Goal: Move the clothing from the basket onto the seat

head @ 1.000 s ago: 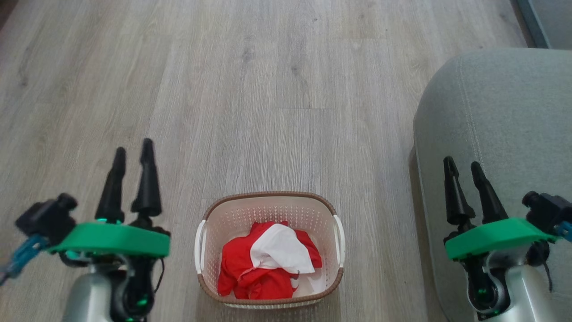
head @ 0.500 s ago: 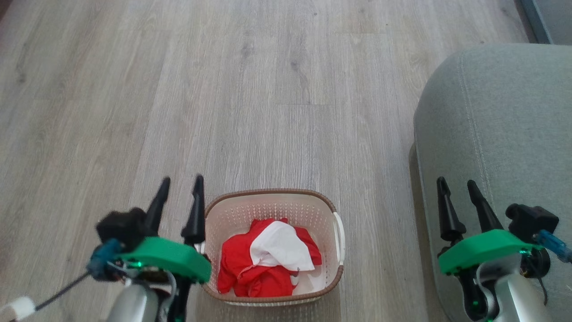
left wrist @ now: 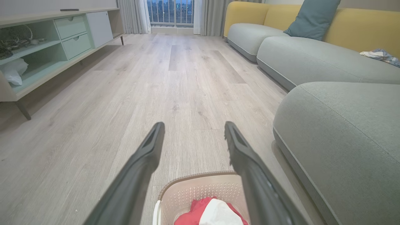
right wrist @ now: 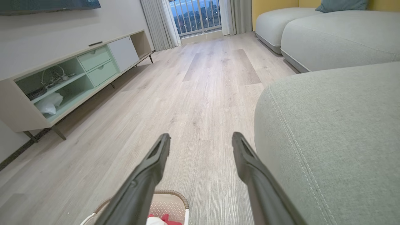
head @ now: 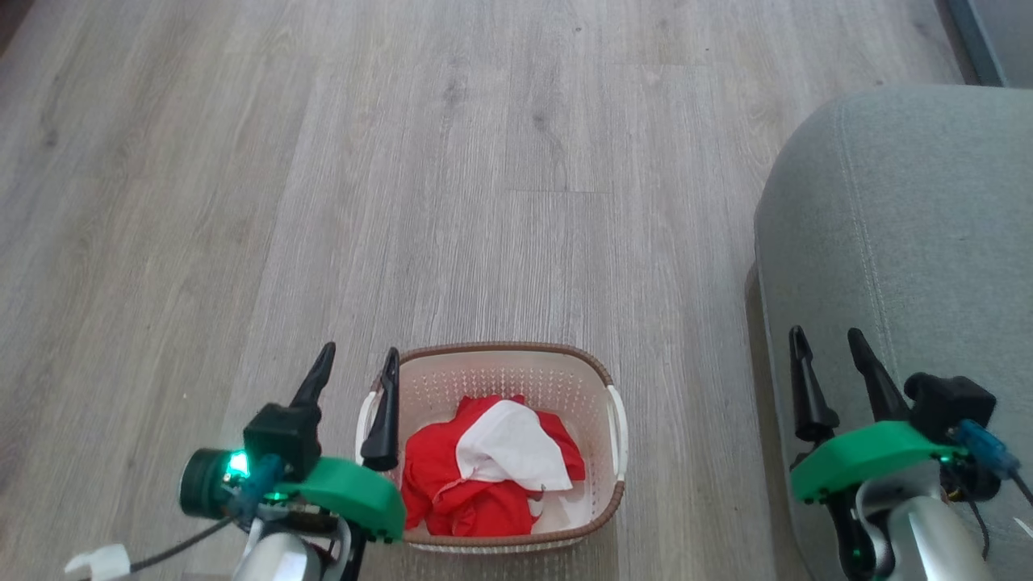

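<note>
Left jaws wide, pointing forward beside basket

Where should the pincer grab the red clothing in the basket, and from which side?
Pinch the bunched red clothing where it humps beside its white panel, coming straight down from above: the basket walls fence every side. The open left pincer looks nearest, at the rim.

Pale wood floor; low cabinet w/ mint drawers; teal cushion against yellow backrest; curtains at far end.
</note>
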Robot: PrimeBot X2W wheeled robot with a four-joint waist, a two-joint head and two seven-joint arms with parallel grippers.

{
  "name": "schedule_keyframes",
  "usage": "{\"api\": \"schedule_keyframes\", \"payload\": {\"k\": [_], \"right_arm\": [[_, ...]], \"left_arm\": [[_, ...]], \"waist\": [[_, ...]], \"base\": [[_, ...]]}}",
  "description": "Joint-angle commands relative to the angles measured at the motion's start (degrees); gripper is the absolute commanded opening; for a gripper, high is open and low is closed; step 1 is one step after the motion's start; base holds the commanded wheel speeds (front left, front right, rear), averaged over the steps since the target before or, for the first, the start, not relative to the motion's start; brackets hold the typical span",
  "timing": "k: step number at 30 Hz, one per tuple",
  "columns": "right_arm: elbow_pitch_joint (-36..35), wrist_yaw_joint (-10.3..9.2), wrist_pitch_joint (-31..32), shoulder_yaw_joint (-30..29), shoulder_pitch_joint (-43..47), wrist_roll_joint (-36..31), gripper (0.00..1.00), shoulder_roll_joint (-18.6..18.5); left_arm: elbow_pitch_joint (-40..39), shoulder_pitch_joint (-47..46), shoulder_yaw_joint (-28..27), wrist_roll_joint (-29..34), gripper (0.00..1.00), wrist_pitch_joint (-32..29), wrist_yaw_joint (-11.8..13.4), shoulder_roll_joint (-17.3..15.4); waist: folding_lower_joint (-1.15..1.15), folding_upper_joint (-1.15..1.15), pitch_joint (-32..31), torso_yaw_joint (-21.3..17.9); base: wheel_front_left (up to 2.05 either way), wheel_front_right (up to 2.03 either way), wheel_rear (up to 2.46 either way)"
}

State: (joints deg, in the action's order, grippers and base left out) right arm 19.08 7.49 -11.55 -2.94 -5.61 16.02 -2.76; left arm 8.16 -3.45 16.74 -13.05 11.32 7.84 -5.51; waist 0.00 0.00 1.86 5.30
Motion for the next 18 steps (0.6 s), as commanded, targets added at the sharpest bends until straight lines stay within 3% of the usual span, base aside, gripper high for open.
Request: {"api": "schedule_keyframes", "payload": {"k": [1, 18], "right_arm": [[-1.49, 0.0, -1.03, 1.49, -3.48, -2.43, 1.0, -0.12], [-0.36, 0.0, -3.45, 2.13, -4.39, -10.73, 1.0, -0.11]], "left_arm": [[-2.21, -2.47, -1.18, 2.1, 1.0, 1.29, 0.68, -0.56], [-0.7, -2.14, -1.41, 11.37, 1.0, 3.68, -1.46, 0.74]], "waist": [[0.0, 0.0, -0.04, 0.11], [0.0, 0.0, 0.04, 0.61]], "base": [[0.0, 0.0, 0.0], [0.0, 0.0, 0.0]]}}
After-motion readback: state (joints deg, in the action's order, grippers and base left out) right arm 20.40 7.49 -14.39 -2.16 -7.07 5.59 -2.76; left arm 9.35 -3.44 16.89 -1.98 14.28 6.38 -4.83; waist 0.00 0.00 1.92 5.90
